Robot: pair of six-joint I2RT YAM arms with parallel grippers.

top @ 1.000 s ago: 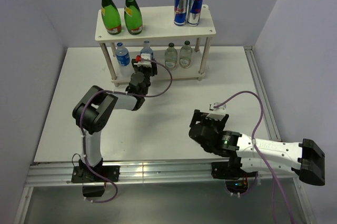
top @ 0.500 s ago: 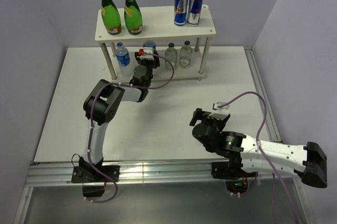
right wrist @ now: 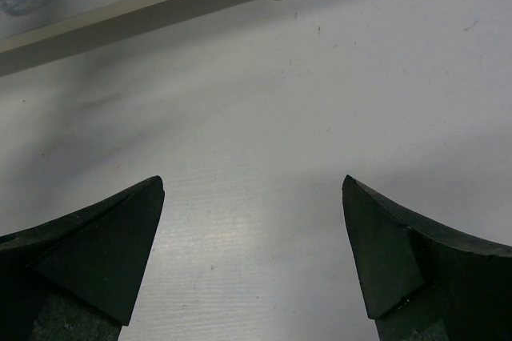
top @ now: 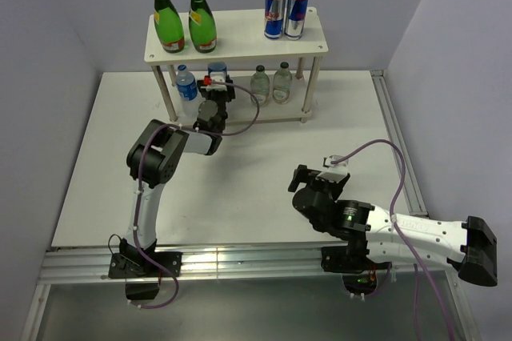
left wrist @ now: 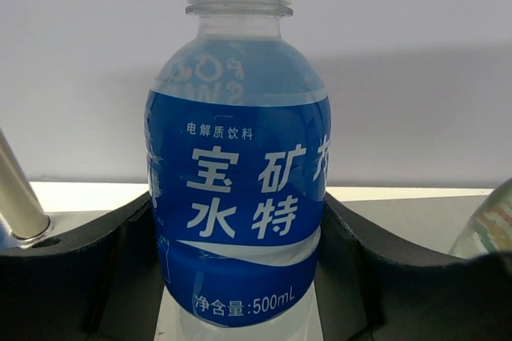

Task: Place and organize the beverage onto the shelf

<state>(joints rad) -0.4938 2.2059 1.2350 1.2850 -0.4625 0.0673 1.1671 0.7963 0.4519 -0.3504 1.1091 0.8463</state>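
Observation:
The cream shelf (top: 240, 37) stands at the back. Two green bottles (top: 169, 27) (top: 202, 27) are on its top board at the left. On the lower tier stand a blue-label bottle (top: 186, 85) and two clear pale bottles (top: 259, 83) (top: 282, 81). My left gripper (top: 214, 91) reaches under the top board and is shut on the second blue-label bottle (left wrist: 238, 197), upright between the first one and the clear pair. Its fingers (left wrist: 376, 261) press both sides. My right gripper (top: 308, 187) is open and empty above the table, right of centre.
Two blue-and-silver cans (top: 286, 13) stand on the top board at the right. A shelf leg (left wrist: 20, 197) is just left of the held bottle and a clear bottle (left wrist: 488, 229) just right. The right wrist view shows the lower board's edge (right wrist: 120, 25) ahead.
My left gripper has carried the blue-label bottle back and slightly left, in under the top board onto the lower tier. The right arm shifted a little, then stayed still.

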